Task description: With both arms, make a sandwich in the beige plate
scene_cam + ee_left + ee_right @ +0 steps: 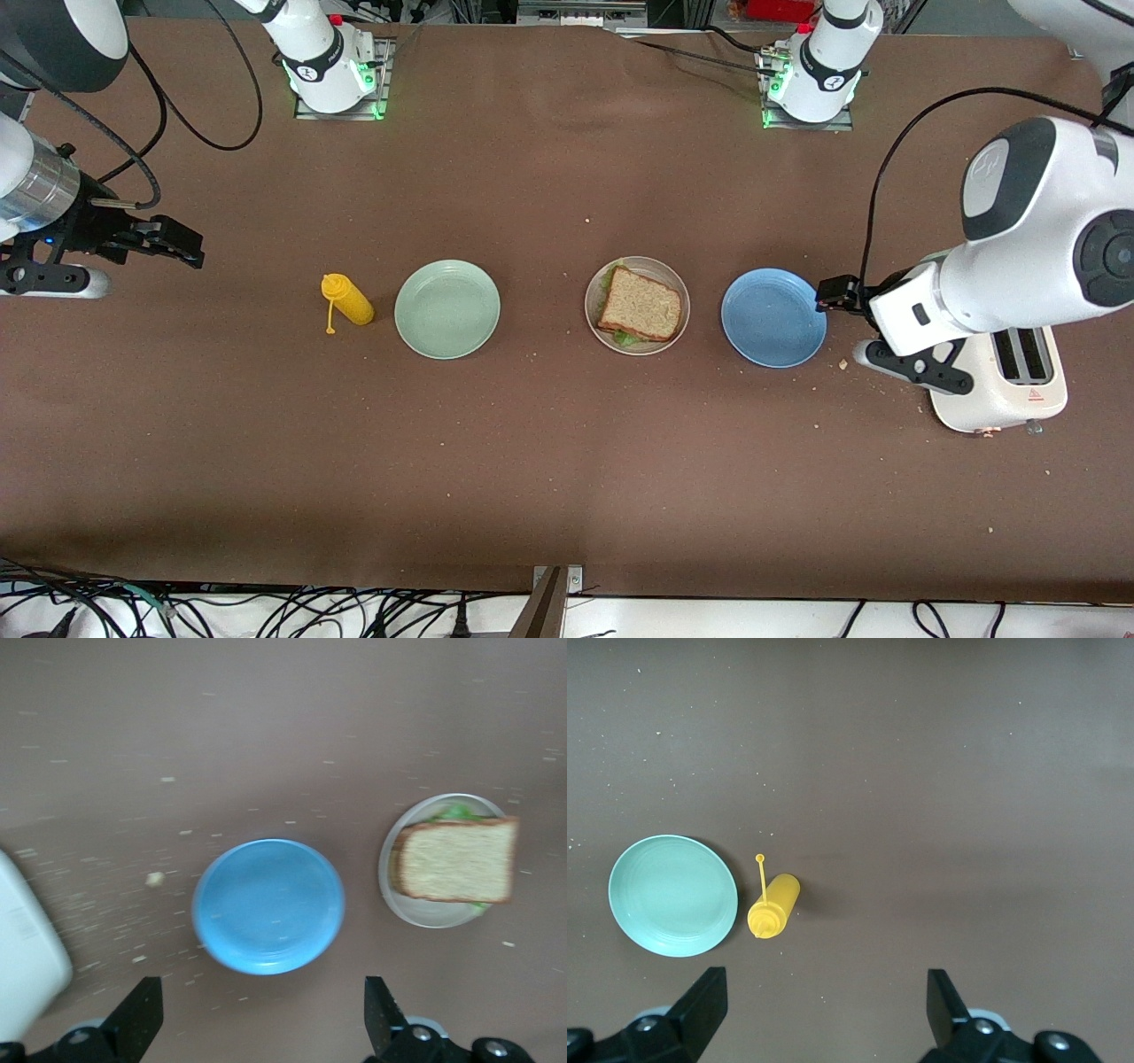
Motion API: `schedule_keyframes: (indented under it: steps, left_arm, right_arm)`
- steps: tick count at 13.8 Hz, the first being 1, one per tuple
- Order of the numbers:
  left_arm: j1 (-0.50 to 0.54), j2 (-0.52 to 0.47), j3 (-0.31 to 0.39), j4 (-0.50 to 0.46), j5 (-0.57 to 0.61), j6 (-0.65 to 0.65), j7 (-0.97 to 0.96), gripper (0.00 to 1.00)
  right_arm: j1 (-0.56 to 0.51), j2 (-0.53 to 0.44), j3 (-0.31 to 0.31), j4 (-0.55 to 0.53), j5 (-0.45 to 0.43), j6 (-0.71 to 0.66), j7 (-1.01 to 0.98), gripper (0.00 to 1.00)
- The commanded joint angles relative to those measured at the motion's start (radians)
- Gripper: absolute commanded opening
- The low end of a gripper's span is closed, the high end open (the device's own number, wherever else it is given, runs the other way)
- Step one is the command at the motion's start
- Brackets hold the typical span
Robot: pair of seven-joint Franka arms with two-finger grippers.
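The brown bench [567,461] carries a row of items running from the right arm's end to the left arm's end: yellow squeeze bottle, mint-green plate, beige plate, blue plate, toaster.

The white toaster [1005,385] stands at the left arm's end, partly covered by the left arm.

The mint-green plate [447,309] lies just beside the yellow squeeze bottle [348,299], which lies on its side with its cap tether toward 6 o'clock in the front view.

The blue plate [773,317] lies near the beige plate [677,282], toward the left arm's end.

The beige plate holds the sandwich [640,307]: a brown speckled bread slice on top, with green lettuce showing at the slice's 10 o'clock and 6 o'clock edges.

The left gripper [264,1014] hovers over the bench between the blue plate and the toaster, fingers wide, holding nothing.

The right gripper [827,1005] hovers over the right arm's end of the bench, well apart from the bottle, fingers wide, holding nothing.

Crumbs [842,364] lie scattered near the toaster.
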Motion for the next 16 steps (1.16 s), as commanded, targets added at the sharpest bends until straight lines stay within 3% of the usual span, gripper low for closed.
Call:
schedule_keyframes:
  steps: [1,4,7,10,16]
  left_arm:
    - [-0.041,-0.075,0.001,-0.030,0.114,0.001,-0.119,1.00]
    - [-0.023,-0.162,0.056,-0.084,0.069,0.020,-0.127,1.00]
    - [-0.005,-0.307,0.063,-0.234,0.026,0.051,-0.129,1.00]
    - [0.031,-0.335,0.095,-0.251,-0.080,0.056,-0.127,1.00]
    - [0.023,-0.312,0.090,-0.218,-0.036,-0.007,-0.132,1.00]
  right_arm:
    - [-0.006,0.000,0.006,0.014,0.009,-0.010,-0.002,1.00]
    - [-0.007,-0.001,0.006,0.014,0.009,-0.013,-0.002,1.00]
    - [-0.006,-0.001,0.006,0.014,0.009,-0.010,-0.001,1.00]
    - [-0.012,-0.001,0.003,0.016,0.011,-0.008,0.001,1.00]
    - [-0.010,-0.001,0.004,0.016,0.009,-0.008,-0.001,1.00]
